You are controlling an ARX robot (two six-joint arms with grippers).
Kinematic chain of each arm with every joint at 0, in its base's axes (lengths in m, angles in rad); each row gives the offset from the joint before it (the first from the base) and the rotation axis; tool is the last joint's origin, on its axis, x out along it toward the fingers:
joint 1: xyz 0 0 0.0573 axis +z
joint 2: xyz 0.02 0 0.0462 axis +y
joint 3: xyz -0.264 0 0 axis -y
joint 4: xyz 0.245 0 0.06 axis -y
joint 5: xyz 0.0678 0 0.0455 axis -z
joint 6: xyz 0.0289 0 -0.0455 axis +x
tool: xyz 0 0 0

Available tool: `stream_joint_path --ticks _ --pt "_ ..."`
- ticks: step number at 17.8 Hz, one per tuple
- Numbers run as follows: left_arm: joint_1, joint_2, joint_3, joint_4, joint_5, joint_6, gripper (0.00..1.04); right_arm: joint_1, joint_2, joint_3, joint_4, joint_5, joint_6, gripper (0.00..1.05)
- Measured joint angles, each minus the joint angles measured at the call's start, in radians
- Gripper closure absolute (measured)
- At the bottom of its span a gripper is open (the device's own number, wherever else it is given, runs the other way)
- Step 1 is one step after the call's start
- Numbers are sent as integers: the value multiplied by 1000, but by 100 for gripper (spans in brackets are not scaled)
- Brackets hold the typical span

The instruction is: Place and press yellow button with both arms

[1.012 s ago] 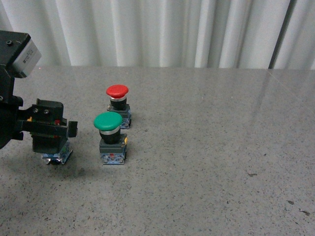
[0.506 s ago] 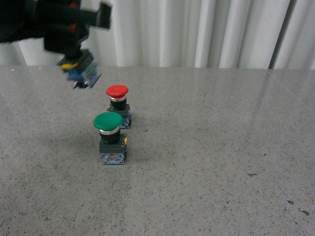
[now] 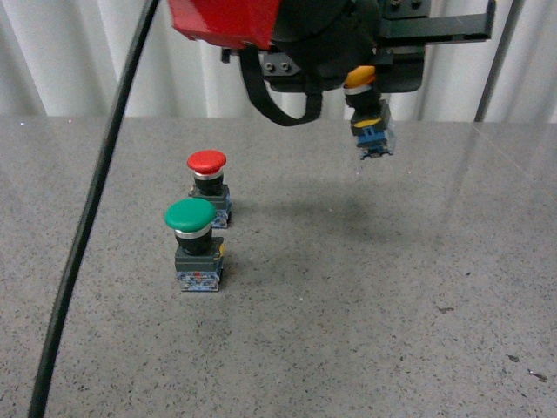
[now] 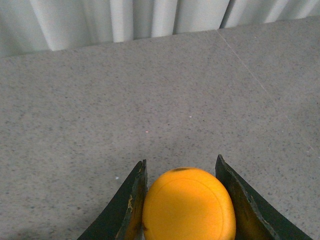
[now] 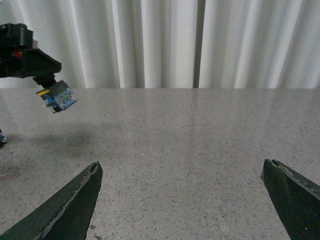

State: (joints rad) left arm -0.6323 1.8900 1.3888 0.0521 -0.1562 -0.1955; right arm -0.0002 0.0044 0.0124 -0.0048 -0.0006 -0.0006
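We carry the yellow button (image 3: 372, 131) in the left arm (image 3: 331, 43), high above the surface (image 3: 374, 296) and well to the right of the green switch (image 3: 193, 235); the jaws are clamped on either side of its cap, and the blue-grey base hangs below, tilted. The right arm (image 5: 65, 210) has its jaws spread wide and empty. We judge the button light and rigid; the domed cap looks smooth and could slip. The flat-sided base seems the surer hold. With a wide cap over a narrow base, it may topple when set down, so we would steady the base while pressing the cap.
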Motion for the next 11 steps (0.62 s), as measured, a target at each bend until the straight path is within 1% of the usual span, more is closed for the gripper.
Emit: stream_joint_path --ticks 3,5,6,8,11 --pt "-64 72 18 -8 -30 -62 71 0 0 0 0 0 0 7" --pt "-97 97 -3 -15 -68 -72 71 0 0 0 0 0 0 7" --pt "-100 98 -31 -4 -68 -73 71 0 0 0 0 0 0 7" --pt "-110 101 -43 -29 -123 -85 71 0 0 0 0 1 0 7" --pt "-106 101 -43 -30 -162 -86 71 0 0 0 1 0 0 7"
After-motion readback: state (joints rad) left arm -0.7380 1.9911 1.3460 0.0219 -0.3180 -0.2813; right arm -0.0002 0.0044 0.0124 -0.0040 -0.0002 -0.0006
